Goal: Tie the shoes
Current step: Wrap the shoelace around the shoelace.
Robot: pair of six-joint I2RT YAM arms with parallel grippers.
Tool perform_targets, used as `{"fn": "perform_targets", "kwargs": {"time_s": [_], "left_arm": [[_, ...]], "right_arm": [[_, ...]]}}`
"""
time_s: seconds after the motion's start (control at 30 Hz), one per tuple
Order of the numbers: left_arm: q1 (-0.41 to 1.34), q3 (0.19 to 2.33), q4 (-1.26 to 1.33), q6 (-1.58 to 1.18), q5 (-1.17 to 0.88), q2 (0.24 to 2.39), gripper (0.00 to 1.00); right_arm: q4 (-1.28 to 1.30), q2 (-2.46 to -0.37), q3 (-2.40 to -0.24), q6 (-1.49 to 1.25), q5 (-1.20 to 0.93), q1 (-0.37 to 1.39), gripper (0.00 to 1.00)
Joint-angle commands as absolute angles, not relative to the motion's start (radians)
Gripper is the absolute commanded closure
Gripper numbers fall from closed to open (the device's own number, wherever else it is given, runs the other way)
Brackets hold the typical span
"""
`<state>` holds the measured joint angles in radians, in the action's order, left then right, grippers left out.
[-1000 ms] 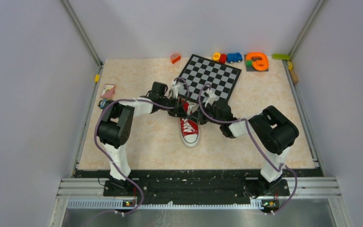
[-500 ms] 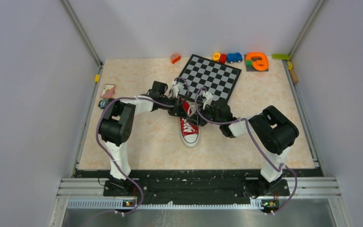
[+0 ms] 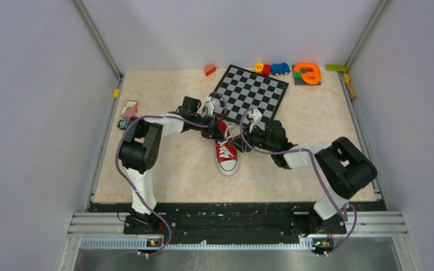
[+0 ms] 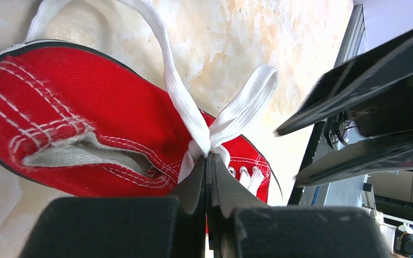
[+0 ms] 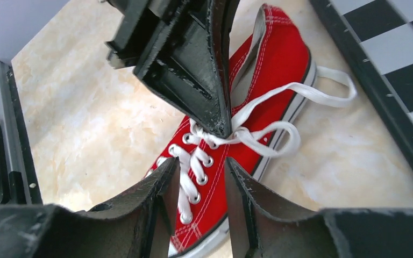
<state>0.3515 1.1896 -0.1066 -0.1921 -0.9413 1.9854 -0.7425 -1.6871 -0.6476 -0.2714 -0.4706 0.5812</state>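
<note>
Beige marbled table (image 3: pixel 175 169) carries the red sneaker (image 3: pixel 226 157). On it the left gripper (image 4: pixel 208 161) is pressed together on the white laces (image 4: pixel 193 115) at the knot. Jaws of the right gripper (image 5: pixel 201 164) stand apart, holding nothing.

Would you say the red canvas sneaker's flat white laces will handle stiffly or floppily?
Probably floppy: the flat white laces droop in loose loops. The red canvas sneaker looks light, so pulling may drag it.

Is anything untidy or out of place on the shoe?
The shoe has loose laces, not a finished bow: one loop trails onto the table beside the checkered board, and the left tool pinches them where they cross.
</note>
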Motion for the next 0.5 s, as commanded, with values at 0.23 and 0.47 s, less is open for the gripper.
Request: {"fn": "perform_targets", "kwargs": {"time_s": [0.23, 0.47], "left_arm": [[0.353, 1.168, -0.080, -0.223, -0.875, 1.952, 1.00], [0.351, 1.144, -0.067, -0.222, -0.836, 1.921, 1.00]], "right_arm": [[-0.716, -1.249, -0.469, -0.278, -0.277, 0.556, 0.01], [-0.708, -1.449, -0.558, -0.345, -0.315, 0.551, 0.41]]}}
